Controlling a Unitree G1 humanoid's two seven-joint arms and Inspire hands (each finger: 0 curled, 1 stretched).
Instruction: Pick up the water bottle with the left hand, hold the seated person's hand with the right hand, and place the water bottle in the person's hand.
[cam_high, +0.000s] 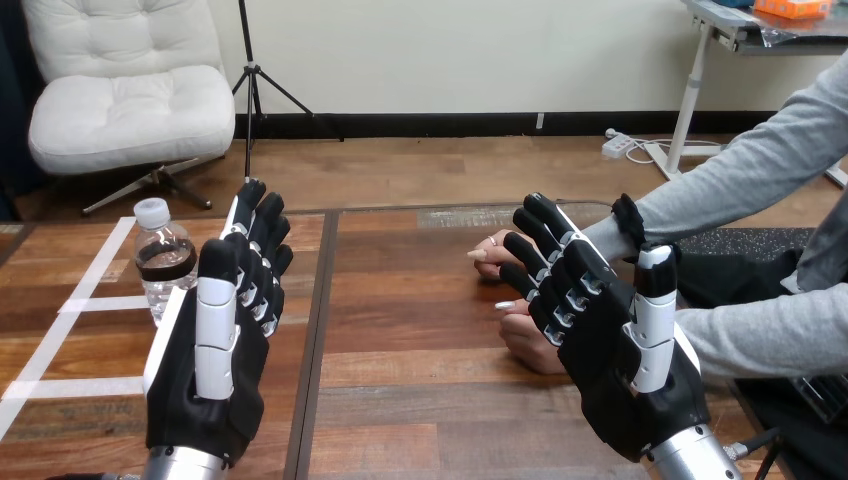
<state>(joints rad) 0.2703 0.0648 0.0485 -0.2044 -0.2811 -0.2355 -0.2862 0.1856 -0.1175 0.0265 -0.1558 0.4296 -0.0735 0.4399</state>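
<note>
1. The water bottle (164, 258) stands upright on the left part of the table (420, 400), among tape lines (90, 300) laid there.
2. The left hand (215, 350) is up just right of the bottle and nearer the robot.
3. The right hand (600, 330) is well apart, over the table's right part.
4. Behind it, reaching in from the right, the person's farther hand (492, 252) and the person's nearer hand (525, 335) lie on the table.
</note>
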